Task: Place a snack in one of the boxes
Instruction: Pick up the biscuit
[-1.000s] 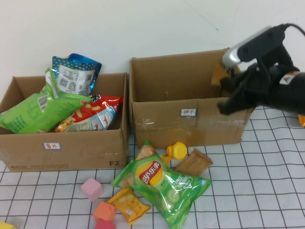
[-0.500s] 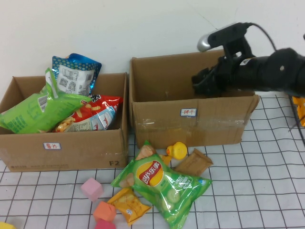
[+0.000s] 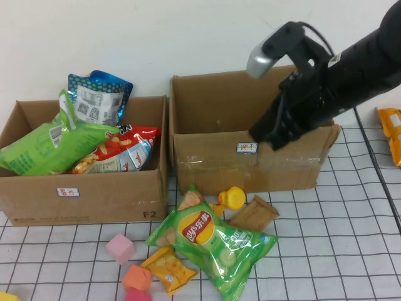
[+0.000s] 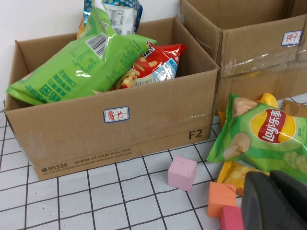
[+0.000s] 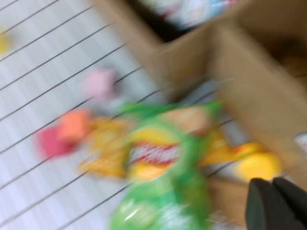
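A green Lay's chip bag point(image 3: 210, 241) lies on the grid cloth in front of the two cardboard boxes, with a yellow snack pack point(image 3: 168, 268) and a brown snack pack point(image 3: 254, 214) beside it. My right gripper point(image 3: 263, 137) hangs over the front wall of the right box point(image 3: 213, 157), shut and empty. In the right wrist view it point(image 5: 273, 201) is above the chip bag point(image 5: 158, 177) and a yellow duck point(image 5: 254, 165). My left gripper point(image 4: 271, 191) is shut and empty, high over the cloth near the chip bag point(image 4: 261, 136). It is out of the high view.
The left box point(image 3: 81, 194) is full of snack bags. A yellow duck point(image 3: 235, 197) sits by the right box. Pink point(image 3: 121, 248) and orange point(image 3: 136, 276) blocks lie at the front left. An orange pack point(image 3: 391, 132) lies at the far right.
My right arm has swung left from beside the right box, across it, and dipped toward its front wall. The tan pack seen at its gripper a second ago no longer shows.
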